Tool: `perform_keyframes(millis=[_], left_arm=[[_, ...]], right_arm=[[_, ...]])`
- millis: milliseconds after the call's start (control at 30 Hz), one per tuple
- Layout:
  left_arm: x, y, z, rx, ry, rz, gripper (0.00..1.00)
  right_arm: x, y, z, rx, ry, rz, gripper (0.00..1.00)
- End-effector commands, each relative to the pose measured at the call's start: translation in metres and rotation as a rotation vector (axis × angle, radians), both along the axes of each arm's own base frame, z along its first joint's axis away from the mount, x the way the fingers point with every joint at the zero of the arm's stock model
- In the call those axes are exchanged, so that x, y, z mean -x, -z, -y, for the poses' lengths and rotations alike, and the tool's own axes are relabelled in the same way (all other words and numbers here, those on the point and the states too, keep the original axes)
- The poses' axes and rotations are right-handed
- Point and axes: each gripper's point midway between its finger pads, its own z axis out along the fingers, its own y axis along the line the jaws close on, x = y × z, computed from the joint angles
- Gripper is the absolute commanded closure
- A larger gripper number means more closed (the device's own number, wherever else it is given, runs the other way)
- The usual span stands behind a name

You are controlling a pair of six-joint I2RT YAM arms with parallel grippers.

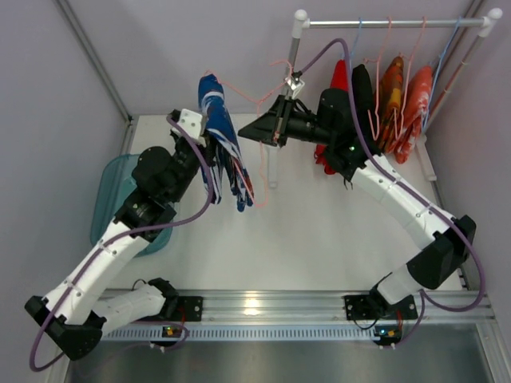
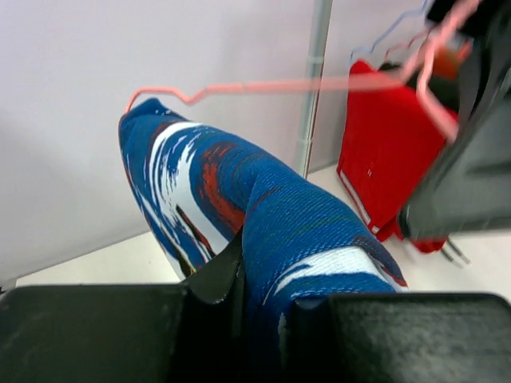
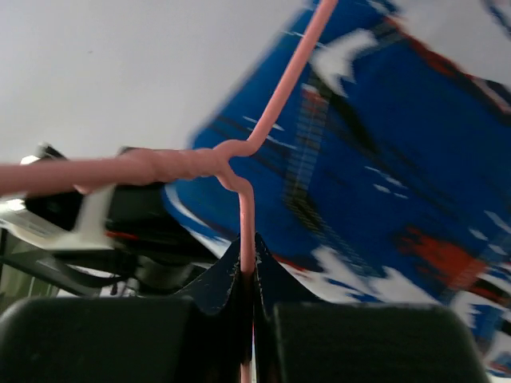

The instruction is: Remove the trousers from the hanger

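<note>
The left tool (image 2: 243, 267) pinches the small blue patterned cloth trousers (image 1: 226, 155), hanging long-ways down just left of the right tool (image 3: 247, 263), which squeezes the thin pink wire hanger (image 3: 247, 214).

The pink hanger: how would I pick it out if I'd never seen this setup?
Find the white rail at the back right, hung with red and orange clothes. Just left of it, the right tool pinches a thin pink hanger in mid-air. It is the only hanger off the rail, and the only one carrying blue patterned trousers.
</note>
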Motion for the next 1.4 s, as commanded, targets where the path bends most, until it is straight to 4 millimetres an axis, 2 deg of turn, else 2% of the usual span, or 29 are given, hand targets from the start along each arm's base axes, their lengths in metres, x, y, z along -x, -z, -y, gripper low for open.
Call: perform_keyframes(millis=[0,33,67,133,167,233,267,333,400,467,500,600,700,800,867,900,933,967,1000,1033,1067,1100,1167,1200,1267,1300,1333,1367], left_arm=[[0.041,-0.11,-0.03,0.273,0.011,0.185,1.0],[0.046,-0.122,-0.034,0.29,0.01,0.202,1.0],[0.049,-0.128,-0.036,0.301,0.011,0.207,1.0],[0.054,-0.137,-0.039,0.338,0.014,0.2,1.0],[0.061,-0.152,-0.046,0.368,0.014,0.223,1.0],[0.062,-0.163,-0.053,0.395,0.003,0.227,1.0],[0.07,-0.177,-0.056,0.431,0.023,0.233,1.0],[0.073,-0.187,-0.06,0.452,0.028,0.236,1.0],[0.083,-0.205,-0.066,0.491,0.045,0.263,1.0],[0.086,-0.214,-0.071,0.516,0.043,0.271,1.0],[0.092,-0.226,-0.08,0.534,0.023,0.298,1.0],[0.101,-0.244,-0.1,0.548,-0.033,0.354,1.0],[0.11,-0.253,-0.127,0.525,-0.132,0.417,1.0],[0.121,-0.25,-0.167,0.485,-0.313,0.466,1.0],[0.132,-0.239,-0.196,0.443,-0.456,0.492,1.0],[0.146,-0.237,-0.213,0.431,-0.53,0.521,1.0],[0.153,-0.23,-0.229,0.405,-0.619,0.524,1.0],[0.149,-0.216,-0.236,0.372,-0.678,0.508,1.0],[0.171,-0.215,-0.253,0.37,-0.754,0.552,1.0],[0.18,-0.211,-0.262,0.345,-0.813,0.571,1.0],[0.175,-0.194,-0.269,0.321,-0.871,0.555,1.0],[0.2,-0.192,-0.28,0.315,-0.941,0.605,1.0],[0.212,-0.176,-0.288,0.276,-1.015,0.614,1.0],[0.222,-0.158,-0.297,0.252,-1.098,0.612,1.0],[0.23,-0.139,-0.304,0.208,-1.175,0.6,1.0],[0.228,-0.119,-0.313,0.18,-1.25,0.565,1.0],[0.241,-0.113,-0.315,0.171,-1.288,0.583,1.0],[0.243,-0.104,-0.319,0.162,-1.327,0.575,1.0]], right_arm=[[-0.001,0.003,0.019,0.024,0.067,0.115,1.0],[0.0,0.01,0.021,0.034,0.077,0.104,1.0],[-0.003,0.029,0.021,0.062,0.083,0.074,1.0],[-0.003,0.042,0.024,0.084,0.099,0.067,1.0],[-0.004,0.061,0.027,0.122,0.104,0.027,1.0],[-0.005,0.079,0.031,0.157,0.121,0.004,1.0],[-0.007,0.084,0.033,0.169,0.134,-0.002,1.0],[-0.009,0.095,0.035,0.192,0.145,-0.013,1.0],[-0.011,0.101,0.037,0.215,0.159,-0.011,1.0],[-0.012,0.106,0.038,0.235,0.165,-0.012,1.0],[-0.012,0.107,0.039,0.241,0.166,-0.005,1.0],[-0.01,0.108,0.04,0.249,0.16,0.01,1.0],[-0.006,0.106,0.041,0.252,0.15,0.036,1.0],[-0.002,0.103,0.044,0.254,0.141,0.061,1.0],[0.001,0.1,0.046,0.254,0.138,0.076,1.0],[0.003,0.098,0.047,0.25,0.136,0.082,1.0],[0.005,0.096,0.047,0.249,0.131,0.086,1.0],[0.005,0.096,0.048,0.25,0.131,0.088,1.0],[0.006,0.094,0.048,0.248,0.13,0.091,1.0],[0.007,0.094,0.048,0.249,0.128,0.092,1.0],[0.008,0.093,0.048,0.248,0.126,0.096,1.0],[0.008,0.093,0.048,0.248,0.124,0.092,1.0],[0.008,0.092,0.048,0.244,0.121,0.094,1.0],[0.009,0.092,0.047,0.245,0.115,0.09,1.0],[0.01,0.091,0.047,0.243,0.109,0.091,1.0],[0.012,0.091,0.047,0.243,0.1,0.086,1.0],[0.013,0.091,0.047,0.243,0.097,0.088,1.0],[0.013,0.091,0.047,0.244,0.093,0.088,1.0]])
